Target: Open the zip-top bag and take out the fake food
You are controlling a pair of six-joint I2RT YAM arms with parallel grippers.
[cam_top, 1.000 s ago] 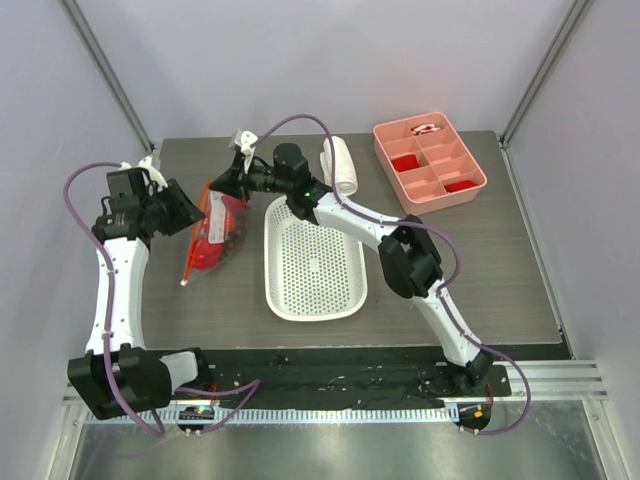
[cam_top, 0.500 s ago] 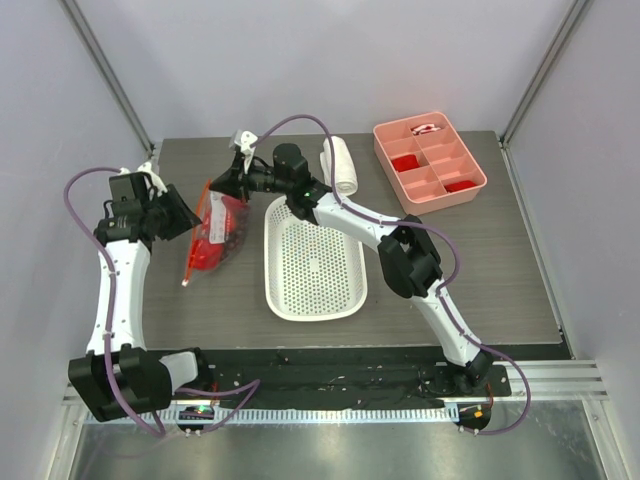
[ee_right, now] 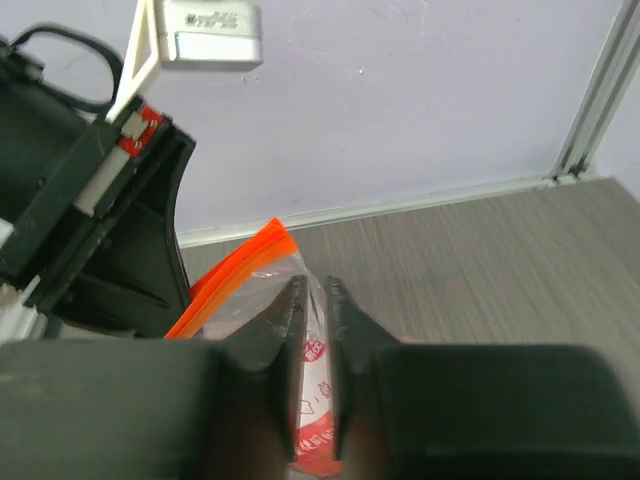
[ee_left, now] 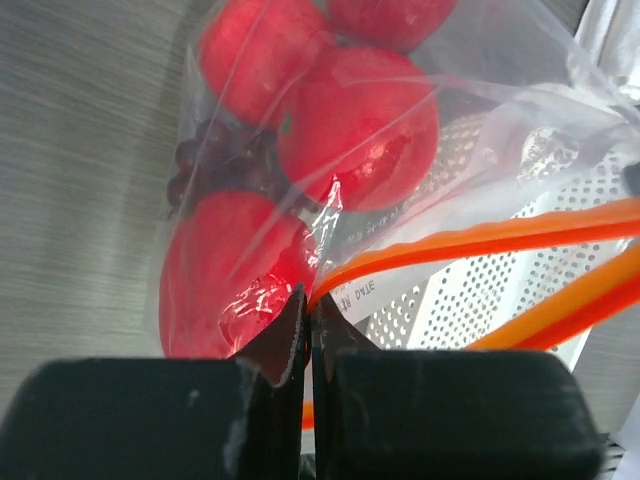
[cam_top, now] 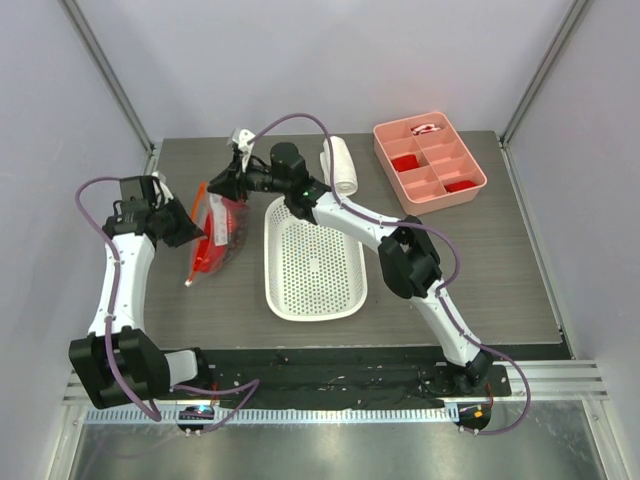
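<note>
The zip-top bag point(cam_top: 212, 243) is held up over the table's left side, its orange-red zip strip point(ee_left: 480, 237) running along the mouth. The fake food point(ee_left: 355, 125), several glossy red fruits and a dark grape bunch point(ee_left: 215, 165), is inside it. My left gripper point(cam_top: 190, 232) is shut on the bag's plastic edge just below the strip, seen up close in the left wrist view point(ee_left: 308, 300). My right gripper point(cam_top: 218, 185) is starting to open around the bag's other lip at its far end; the right wrist view point(ee_right: 310, 290) shows plastic between the fingers beside the strip point(ee_right: 235, 270).
A white perforated basket point(cam_top: 315, 260) lies right of the bag. A white roll point(cam_top: 340, 165) lies at the back. A pink divided tray point(cam_top: 430, 162) with flat red pieces stands at the back right. The enclosure walls are close on the left and behind.
My left gripper has moved down a little with the bag's edge in it. The bag has shifted slightly with it. The right gripper has barely moved.
</note>
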